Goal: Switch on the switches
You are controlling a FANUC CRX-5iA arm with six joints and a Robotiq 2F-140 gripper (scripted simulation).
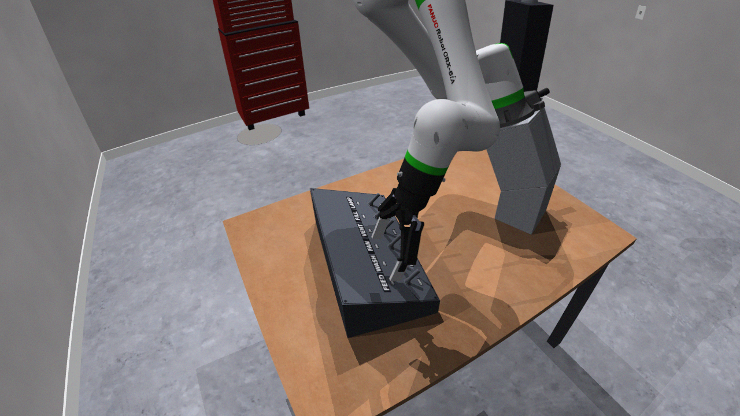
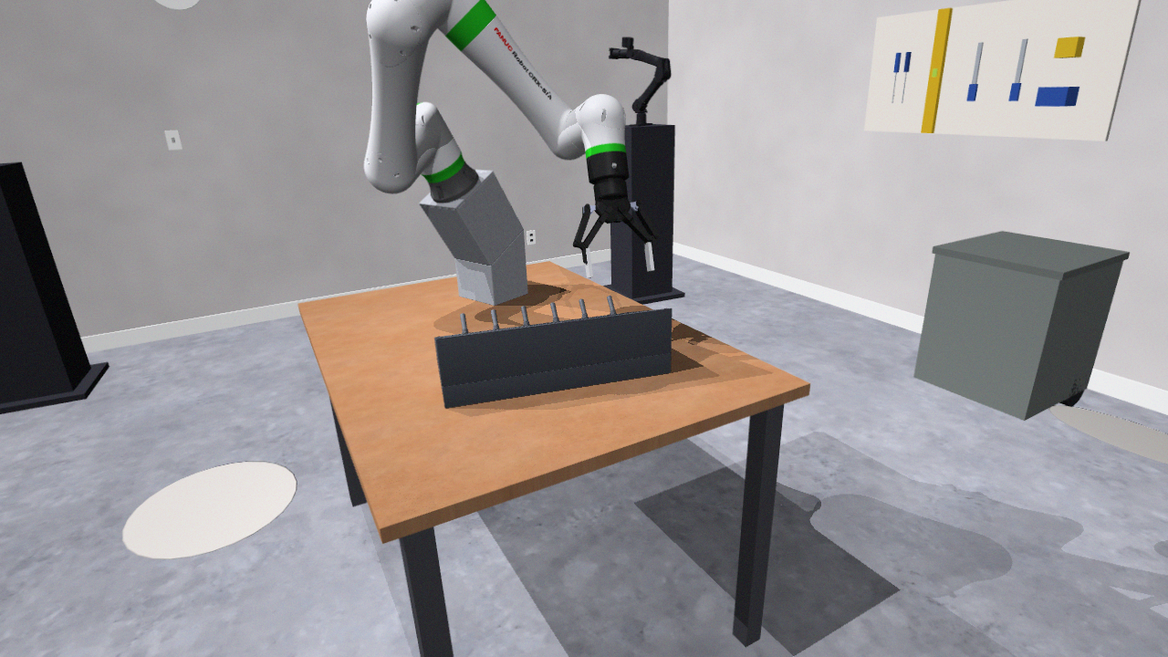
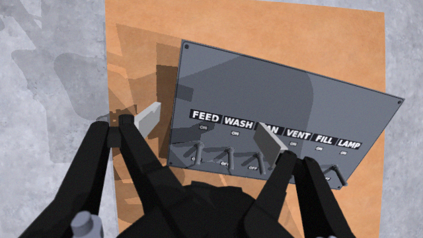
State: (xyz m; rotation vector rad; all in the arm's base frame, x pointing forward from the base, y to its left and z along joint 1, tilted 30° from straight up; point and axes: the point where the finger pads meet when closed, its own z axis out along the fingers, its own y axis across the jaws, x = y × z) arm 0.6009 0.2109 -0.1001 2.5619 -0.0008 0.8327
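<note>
The dark console [image 1: 362,253] lies on the wooden table with its labelled face up; it also shows in the wrist view [image 3: 264,99] and from behind in the exterior view [image 2: 555,355]. Its row reads FEED, WASH, FAN, VENT, FILL, LAMP. The FEED lever [image 3: 198,153], WASH lever [image 3: 230,157] and FAN lever [image 3: 260,162] all lean toward their OFF marks. My gripper [image 3: 209,121] [image 2: 618,263] is open and empty, hovering above the FEED-to-FAN end of the row [image 1: 385,252], clear of the levers. One finger pad covers part of the FAN label. The VENT and FILL levers are hidden behind that finger.
The arm's grey pedestal [image 1: 522,170] stands near the middle of the table's far edge. A red tool cabinet [image 1: 261,56] and a black pillar [image 2: 649,212] stand on the floor beyond the table. A grey box [image 2: 1020,318] sits off to one side.
</note>
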